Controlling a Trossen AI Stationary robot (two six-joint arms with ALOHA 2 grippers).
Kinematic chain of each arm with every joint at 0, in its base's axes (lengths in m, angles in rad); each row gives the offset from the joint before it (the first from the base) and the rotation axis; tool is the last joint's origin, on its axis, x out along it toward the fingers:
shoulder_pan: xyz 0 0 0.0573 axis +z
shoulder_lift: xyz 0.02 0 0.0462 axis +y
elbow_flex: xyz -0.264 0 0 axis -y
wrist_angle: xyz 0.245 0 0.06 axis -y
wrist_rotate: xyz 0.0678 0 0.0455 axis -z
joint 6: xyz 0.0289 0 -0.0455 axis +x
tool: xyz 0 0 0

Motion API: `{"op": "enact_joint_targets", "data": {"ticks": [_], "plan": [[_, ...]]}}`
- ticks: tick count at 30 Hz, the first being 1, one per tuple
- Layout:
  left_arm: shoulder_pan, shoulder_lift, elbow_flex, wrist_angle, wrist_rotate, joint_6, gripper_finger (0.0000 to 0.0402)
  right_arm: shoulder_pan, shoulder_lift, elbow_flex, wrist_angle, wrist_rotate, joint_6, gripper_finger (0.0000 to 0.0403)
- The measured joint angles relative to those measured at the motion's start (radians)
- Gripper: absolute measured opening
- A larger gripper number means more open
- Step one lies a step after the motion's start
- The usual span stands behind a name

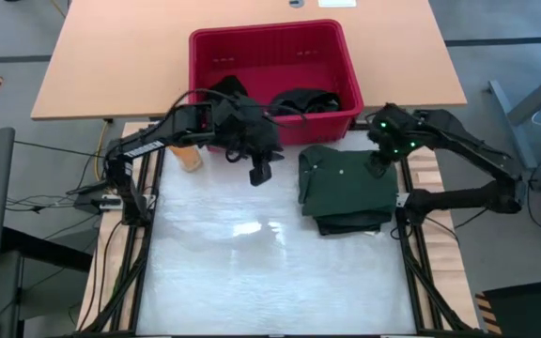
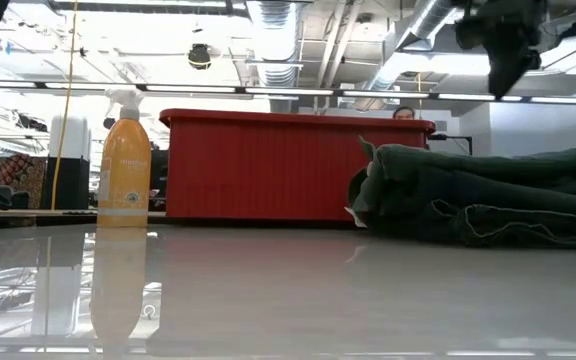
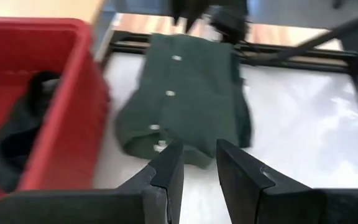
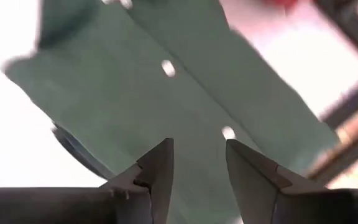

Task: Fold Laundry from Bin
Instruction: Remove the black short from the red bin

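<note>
One orange spray bottle [image 2: 125,163], label unreadable

Robotics lab in an open industrial hall.
Exposed ceiling ducts [image 2: 273,40], strip lights [image 2: 148,8], and trailing cables [image 1: 40,192] surround the wooden table [image 1: 120,56].
</note>
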Motion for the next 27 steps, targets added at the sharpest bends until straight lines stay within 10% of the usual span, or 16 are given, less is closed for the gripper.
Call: {"op": "enact_joint_targets", "data": {"ticks": [12, 18, 27], "plan": [[0.157, -0.067, -0.034, -0.044, -0.203, -0.006, 0.0084, 0.146, 0.011, -0.001, 0.669, 0.005, 0.029, 0.0169], [0.277, -0.065, -0.108, -0.036, -0.094, 0.125, 0.0084, 0.001, 0.251, 0.080, 0.852, -0.124, -0.030, 0.0173], [0.576, -0.064, -0.183, 0.030, 0.271, 0.349, 0.0084, -0.246, 0.758, 0.555, 0.664, -0.201, -0.029, 0.0225]]}}
